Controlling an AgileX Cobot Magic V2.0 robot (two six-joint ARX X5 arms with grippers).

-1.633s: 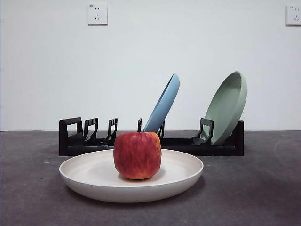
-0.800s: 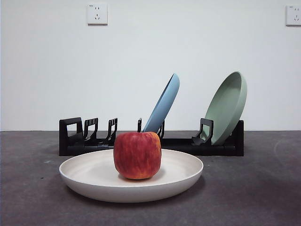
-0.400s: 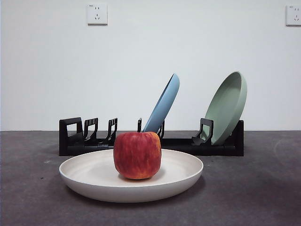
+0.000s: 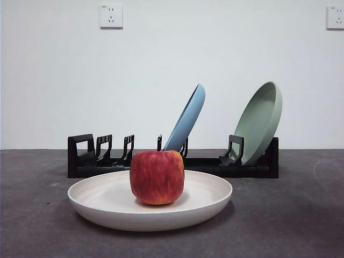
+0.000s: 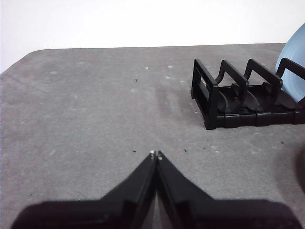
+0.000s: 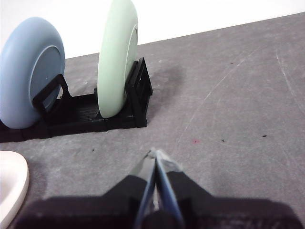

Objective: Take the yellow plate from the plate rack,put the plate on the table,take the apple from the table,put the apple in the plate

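1. The apple [image 4: 157, 177] sits upright in the middle of the yellow plate [image 4: 102, 203], which lies flat on the table [image 4: 301, 215] just in front of the rack [image 4: 80, 161].
2. Judging by how things lie, both placings look done; no move on plate or apple seems called for, so the relation below matters only if a correction were wanted.
3. The left gripper [image 5: 155, 155] has its jaws pressed together, holding nothing, above bare table beside the rack's handled end [image 5: 209, 102]. A sliver of the plate but no apple shows in its view.
4. The right gripper [image 6: 156, 155] is likewise closed on nothing, facing the rack's other end, where the green plate [image 6: 116, 59] and blue plate [image 6: 31, 71] stand in their slots.
5. The yellow plate's rim [image 6: 12, 183] shows at the edge of the right wrist view, off to the side toward the blue plate. So the right arm appears the nearer one (a guess, since the left view shows only a sliver of the plate to compare).
6. Neither arm appears in the front view; both seem drawn back from the plate.
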